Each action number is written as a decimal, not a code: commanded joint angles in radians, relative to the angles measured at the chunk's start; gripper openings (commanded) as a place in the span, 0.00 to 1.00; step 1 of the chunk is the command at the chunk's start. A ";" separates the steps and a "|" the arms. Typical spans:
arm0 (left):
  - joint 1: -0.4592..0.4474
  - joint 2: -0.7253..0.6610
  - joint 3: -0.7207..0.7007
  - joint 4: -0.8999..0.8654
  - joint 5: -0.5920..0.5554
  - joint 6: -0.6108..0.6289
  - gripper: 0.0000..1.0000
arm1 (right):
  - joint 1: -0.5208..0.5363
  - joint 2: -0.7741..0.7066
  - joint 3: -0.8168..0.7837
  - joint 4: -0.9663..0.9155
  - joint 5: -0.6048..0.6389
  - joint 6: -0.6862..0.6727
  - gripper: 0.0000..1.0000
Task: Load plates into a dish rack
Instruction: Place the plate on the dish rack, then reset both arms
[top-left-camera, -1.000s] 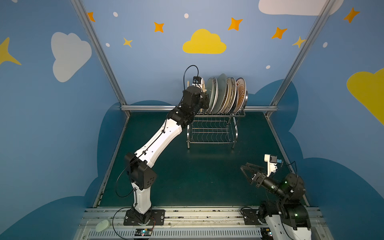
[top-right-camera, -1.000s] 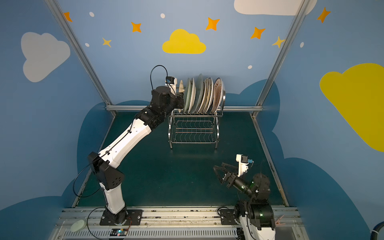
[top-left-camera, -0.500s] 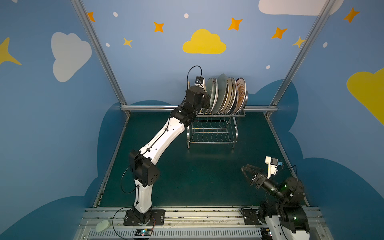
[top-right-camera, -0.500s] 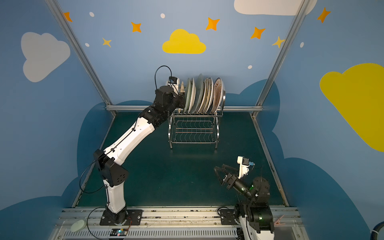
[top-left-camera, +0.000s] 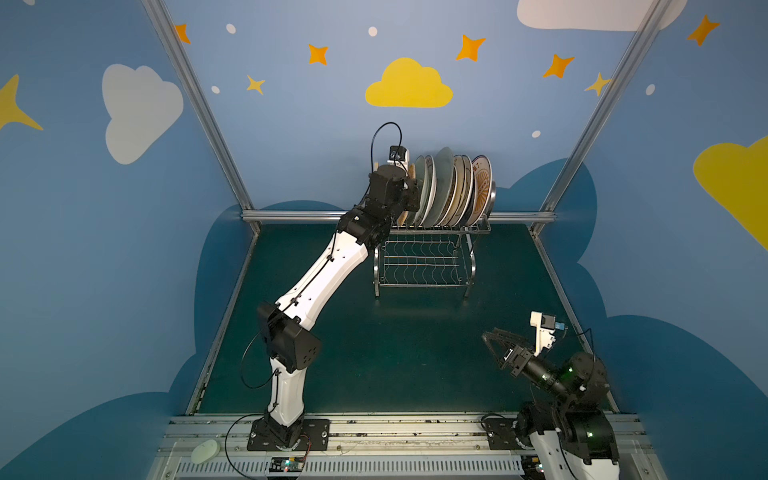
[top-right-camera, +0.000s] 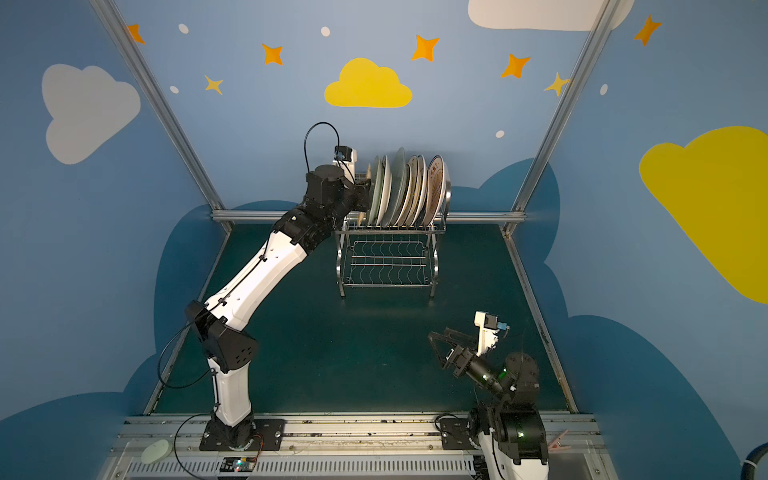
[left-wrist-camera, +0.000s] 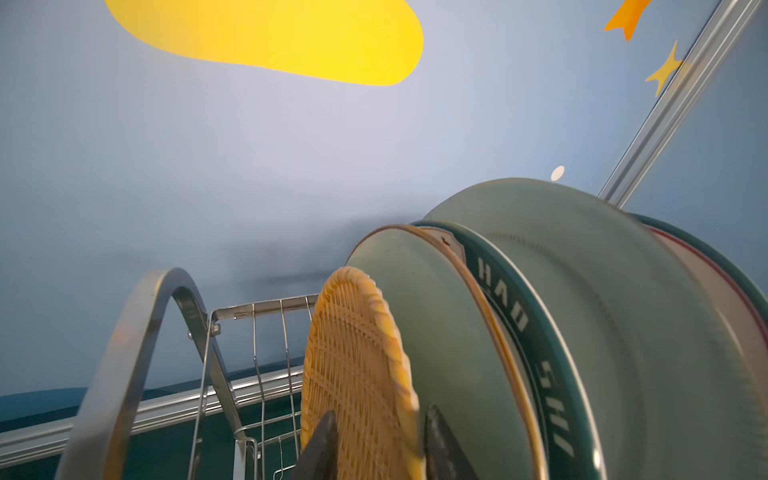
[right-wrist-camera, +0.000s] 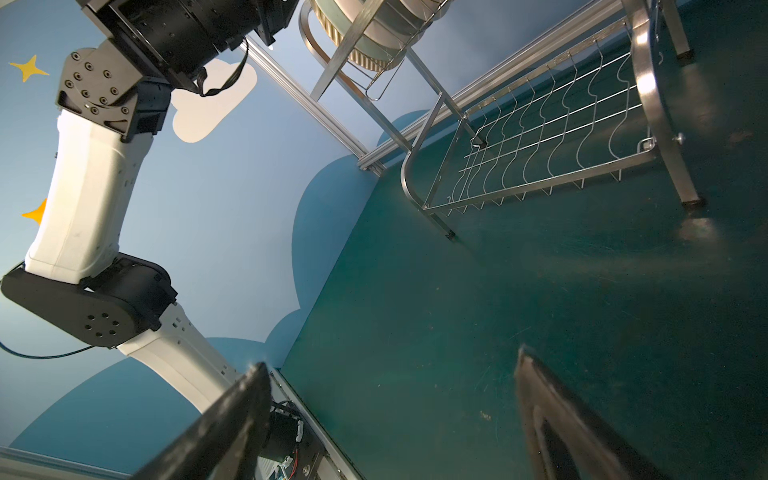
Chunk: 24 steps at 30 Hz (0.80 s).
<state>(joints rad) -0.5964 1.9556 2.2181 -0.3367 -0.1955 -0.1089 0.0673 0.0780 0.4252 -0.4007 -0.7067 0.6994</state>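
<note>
The dish rack (top-left-camera: 422, 266) is stood at the table's back. On its upper tier the plates (top-left-camera: 444, 187) are set on edge, in a row along it. The endmost orange woven-look plate (left-wrist-camera: 357, 374) is straddled by the left gripper (left-wrist-camera: 380, 411); whether it is clamped cannot be told. The right gripper (right-wrist-camera: 391, 357) is spread wide and empty.

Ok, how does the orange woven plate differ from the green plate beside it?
The orange woven plate is basket-textured; the green plate is smooth. The woven plate is smaller than the green plate. The left end effector straddles the woven plate, not the green plate. Both stand on edge in the dish rack.
</note>
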 joint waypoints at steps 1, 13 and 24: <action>0.004 -0.058 0.040 -0.030 0.008 -0.026 0.35 | 0.003 0.020 0.045 0.028 0.006 -0.004 0.90; 0.029 -0.401 -0.252 0.007 0.148 -0.199 0.54 | 0.004 0.251 0.230 0.013 0.104 -0.097 0.91; 0.108 -1.091 -1.270 0.229 -0.205 -0.330 1.00 | -0.005 0.531 0.267 0.134 0.689 -0.379 0.91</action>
<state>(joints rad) -0.5179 0.9199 1.0809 -0.1486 -0.2214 -0.3943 0.0669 0.5968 0.7406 -0.3630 -0.2451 0.4412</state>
